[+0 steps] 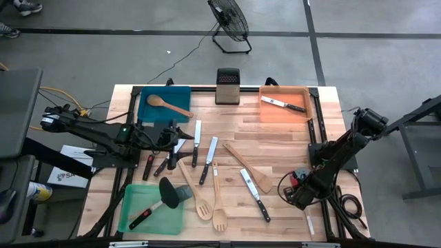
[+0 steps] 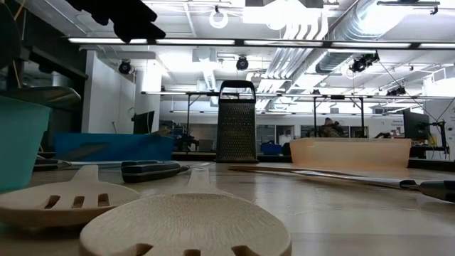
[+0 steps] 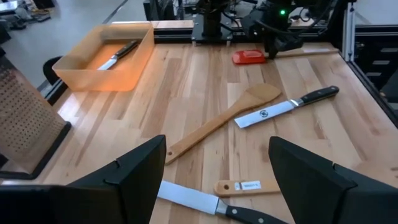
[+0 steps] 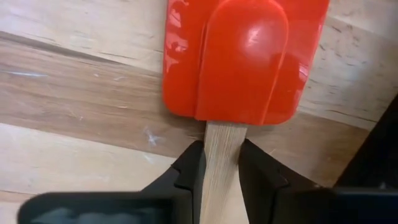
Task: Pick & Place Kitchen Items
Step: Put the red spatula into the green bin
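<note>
At table's right, right gripper (image 4: 221, 163) pinches red spatula (image 4: 244, 59).

An industrial lab: concrete floor (image 1: 103, 55), exposed ceiling ducts (image 2: 313, 28), a floor fan (image 1: 229, 24).

Right arm: folded low, reaching down and inward from its base, wrist pitched toward the bench. Right end effector (image 4: 221, 171): the two dark fingers (image 4: 189, 171) are pressed against both sides of the pale wooden handle of a red spatula (image 4: 242, 59), whose head lies just ahead of the fingertips. Left arm: extended from its base, forearm roughly level, wrist facing forward. Left end effector (image 3: 217, 180): fingers (image 3: 118, 183) spread wide apart, nothing between them, held above the bench (image 3: 186, 81).
</note>
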Controlling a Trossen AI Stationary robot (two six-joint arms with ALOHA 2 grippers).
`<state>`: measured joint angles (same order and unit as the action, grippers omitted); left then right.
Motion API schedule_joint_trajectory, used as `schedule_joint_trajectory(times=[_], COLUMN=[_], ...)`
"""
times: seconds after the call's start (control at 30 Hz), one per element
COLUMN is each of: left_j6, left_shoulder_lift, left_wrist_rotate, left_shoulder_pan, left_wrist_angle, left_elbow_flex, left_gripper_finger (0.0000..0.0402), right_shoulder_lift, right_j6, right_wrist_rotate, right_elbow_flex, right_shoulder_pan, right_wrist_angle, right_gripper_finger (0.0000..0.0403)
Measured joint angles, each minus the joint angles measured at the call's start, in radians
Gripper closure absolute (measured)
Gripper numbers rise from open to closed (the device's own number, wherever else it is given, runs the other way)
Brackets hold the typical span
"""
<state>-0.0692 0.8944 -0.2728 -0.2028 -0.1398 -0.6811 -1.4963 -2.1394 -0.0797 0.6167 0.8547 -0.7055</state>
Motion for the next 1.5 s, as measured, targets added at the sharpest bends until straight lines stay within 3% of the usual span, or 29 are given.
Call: schedule_joint_trajectory(times=[0.3,0.43,0.77,0.97,1.1,1.27,1.4,1.5], left_j6=[-0.011,-0.014,-0.041,-0.074,-0.097,-0.119,-0.123,-0.123], left_shoulder_lift=[0.022,0.027,0.038,0.067,0.110,0.189,0.253,0.292], left_wrist_rotate=[0.002,0.002,0.002,0.001,0.001,0.009,0.034,0.056], left_shoulder_pan=[0.000,0.000,0.000,0.000,0.000,0.000,0.000,0.000], left_wrist_angle=[0.003,0.008,0.013,0.039,0.080,0.169,0.257,0.339], left_elbow_flex=[0.000,0.000,0.000,0.000,0.000,-0.001,-0.001,0.000], left_gripper_finger=[0.0121,0.0121,0.0121,0.0121,0.0121,0.0121,0.0121,0.0121], right_shoulder_lift=[0.053,0.091,0.202,0.283,0.325,0.351,0.353,0.353], right_j6=[0.045,0.063,0.141,0.239,0.384,0.692,1.009,1.279], right_wrist_rotate=[0.124,0.277,0.517,0.794,0.995,1.140,1.146,1.070], right_elbow_flex=[0.022,0.026,0.031,0.032,0.033,0.033,0.033,0.034], right_shoulder_pan=[0.011,0.003,0.000,-0.001,-0.016,-0.095,-0.203,-0.298], right_wrist_angle=[-0.080,-0.132,-0.119,-0.107,-0.054,0.100,0.304,0.487], right_gripper_finger=[0.0337,0.0338,0.0338,0.0338,0.0338,0.0338,0.0338,0.0338])
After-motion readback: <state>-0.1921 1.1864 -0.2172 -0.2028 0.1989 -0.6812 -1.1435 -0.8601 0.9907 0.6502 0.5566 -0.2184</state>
